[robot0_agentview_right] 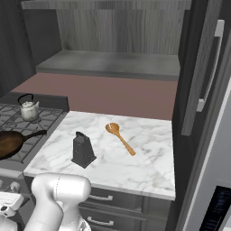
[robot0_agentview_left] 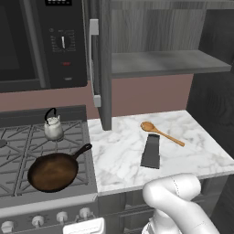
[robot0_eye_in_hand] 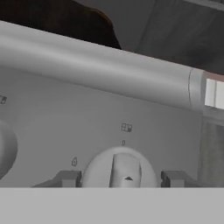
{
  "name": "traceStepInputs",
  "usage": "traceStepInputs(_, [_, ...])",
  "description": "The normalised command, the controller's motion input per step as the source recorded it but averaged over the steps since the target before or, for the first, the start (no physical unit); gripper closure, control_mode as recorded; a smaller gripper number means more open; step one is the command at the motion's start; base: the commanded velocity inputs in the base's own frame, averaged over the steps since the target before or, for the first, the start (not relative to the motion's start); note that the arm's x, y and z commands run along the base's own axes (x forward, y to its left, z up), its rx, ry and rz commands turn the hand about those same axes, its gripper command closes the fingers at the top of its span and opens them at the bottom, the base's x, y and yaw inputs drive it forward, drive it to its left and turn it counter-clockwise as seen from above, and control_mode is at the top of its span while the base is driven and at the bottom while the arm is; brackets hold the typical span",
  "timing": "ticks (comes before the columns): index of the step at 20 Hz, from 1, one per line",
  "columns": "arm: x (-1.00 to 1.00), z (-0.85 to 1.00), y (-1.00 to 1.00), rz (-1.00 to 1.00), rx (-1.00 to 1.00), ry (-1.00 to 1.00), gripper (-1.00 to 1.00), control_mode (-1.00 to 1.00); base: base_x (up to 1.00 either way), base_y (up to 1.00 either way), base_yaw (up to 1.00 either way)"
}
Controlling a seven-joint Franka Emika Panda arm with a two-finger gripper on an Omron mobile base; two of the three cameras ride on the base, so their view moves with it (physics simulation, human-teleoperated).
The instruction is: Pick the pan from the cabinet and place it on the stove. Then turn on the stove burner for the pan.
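Left to right in the left base view: the pan [robot0_agentview_left: 53, 172] sits on the stove [robot0_agentview_left: 27, 146], front right grate, handle pointing back-right toward the open cabinet [robot0_agentview_left: 155, 45]. In the hand view, I see the gripper [robot0_eye_in_hand: 119, 178] straddling a knob [robot0_eye_in_hand: 120, 171], fingertips [robot0_eye_in_hand: 68, 178] on either flank. Whether they pinch it, I cannot tell.

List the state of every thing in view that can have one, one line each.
pan: on the stove's front grate, handle toward the counter
cabinet: door open, shelf visible
kettle: upright on a rear grate
knob: straddled by the fingertips
gripper: jaws either side of the knob; contact unclear
grater: standing on the counter
wooden spoon: lying flat on the counter
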Motion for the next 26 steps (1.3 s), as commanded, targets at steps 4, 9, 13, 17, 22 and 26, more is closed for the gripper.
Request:
traceStepInputs(4, [0.00,0.06,0.00,0.00,-0.36,0.03,1.00,-1.00,0.00,0.00,0.00])
traceStepInputs(9, [0.00,0.13,0.00,0.00,-0.37,0.05,1.00,-1.00,0.00,0.00,0.00])
traceStepInputs(13, [-0.03,0.06,0.00,0.00,-0.35,0.02,1.00,-1.00,0.00,0.00,0.00])
traceStepInputs(17, [-0.09,0.00,0.00,0.00,-0.34,0.00,1.00,-1.00,0.00,0.00,0.00])
traceStepInputs(22, [-0.13,0.00,0.00,0.00,-0.33,0.00,1.00,-1.00,0.00,0.00,0.00])
traceStepInputs(26, [-0.12,0.00,0.00,0.00,-0.32,0.00,1.00,-1.00,0.00,0.00,0.00])
